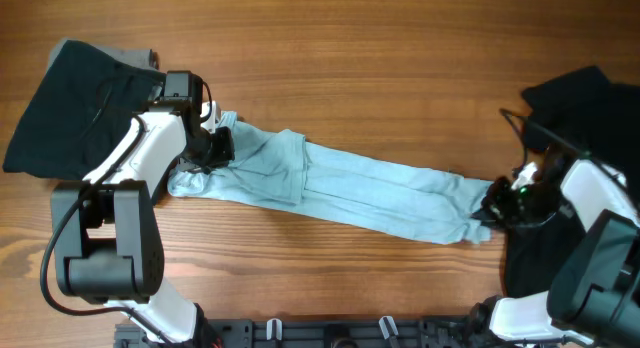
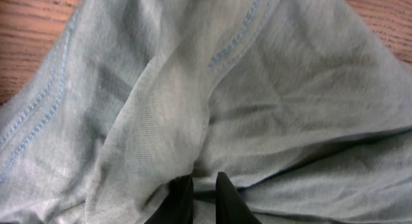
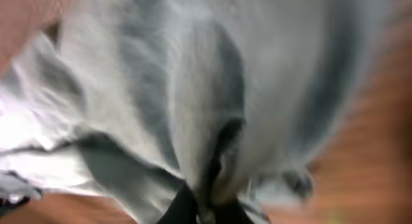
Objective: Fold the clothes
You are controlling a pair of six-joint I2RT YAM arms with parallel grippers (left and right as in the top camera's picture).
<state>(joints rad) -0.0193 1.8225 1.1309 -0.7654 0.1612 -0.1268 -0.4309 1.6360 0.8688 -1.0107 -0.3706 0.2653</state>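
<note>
A pale aqua-blue T-shirt (image 1: 360,188) lies stretched in a long band across the wooden table, from left of centre to the right. My left gripper (image 1: 218,148) is at its left end, shut on a fold of the shirt; in the left wrist view the dark fingertips (image 2: 183,201) pinch the cloth (image 2: 193,108). At the shirt's right end, my right gripper (image 1: 497,203) is shut on the fabric; its wrist view is blurred, with the cloth (image 3: 193,89) bunched between the black fingertips (image 3: 180,211). Black garments lie at far left (image 1: 80,103) and far right (image 1: 570,98).
The black garment at the left has a grey lining (image 1: 135,58) showing at its top edge. The right black pile reaches under my right arm (image 1: 600,238). Bare wooden table (image 1: 350,68) lies behind the shirt. A black rail (image 1: 330,333) runs along the front edge.
</note>
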